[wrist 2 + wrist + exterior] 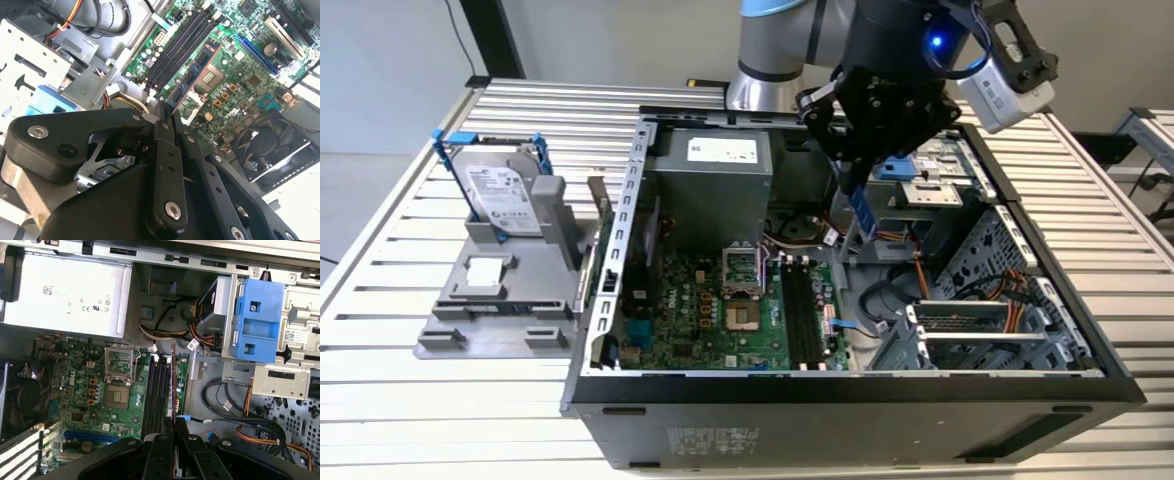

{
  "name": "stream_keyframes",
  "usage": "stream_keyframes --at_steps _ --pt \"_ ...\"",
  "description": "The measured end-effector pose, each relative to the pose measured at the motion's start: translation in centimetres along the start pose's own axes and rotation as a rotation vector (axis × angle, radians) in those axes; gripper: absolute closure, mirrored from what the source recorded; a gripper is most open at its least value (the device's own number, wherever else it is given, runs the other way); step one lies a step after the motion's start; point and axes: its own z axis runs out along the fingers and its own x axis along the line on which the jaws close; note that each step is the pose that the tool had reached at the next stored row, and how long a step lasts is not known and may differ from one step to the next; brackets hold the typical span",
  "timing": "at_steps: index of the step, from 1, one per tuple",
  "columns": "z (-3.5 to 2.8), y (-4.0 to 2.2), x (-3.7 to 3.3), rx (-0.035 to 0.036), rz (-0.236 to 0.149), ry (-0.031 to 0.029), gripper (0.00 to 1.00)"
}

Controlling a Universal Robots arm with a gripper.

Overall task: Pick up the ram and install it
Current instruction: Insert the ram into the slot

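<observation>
Matt black claw (173, 424), bare grey metal case (635, 190).

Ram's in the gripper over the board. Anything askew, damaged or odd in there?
Nothing looks damaged or spilled. The ram hangs on edge from the gripper above the motherboard, whose slots are empty. Two oddities: the CPU socket is bare, with no cooler, and the hard drive stands outside the case.

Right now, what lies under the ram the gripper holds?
The ram, clamped in the gripper, hangs above the green motherboard and its long black slots. Its thin edge covers a strip of board.
</observation>
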Motion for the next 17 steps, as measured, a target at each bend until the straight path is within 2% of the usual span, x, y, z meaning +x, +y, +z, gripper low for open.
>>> stream_keyframes --at_steps 3,9,11,13,17 --pt "0.52 -0.04 -0.2 0.0003 0.007 -0.0002 1.0" --pt "1.61 -0.1 -0.41 0.0008 0.067 -0.0023 1.0" --pt "1.97 -0.12 -0.48 0.0009 0.077 -0.0026 1.0" --pt "2.06 -0.12 -0.52 0.001 0.077 -0.0012 1.0" --pt "2.81 -0.24 -1.34 0.0007 0.079 -0.0011 1.0"
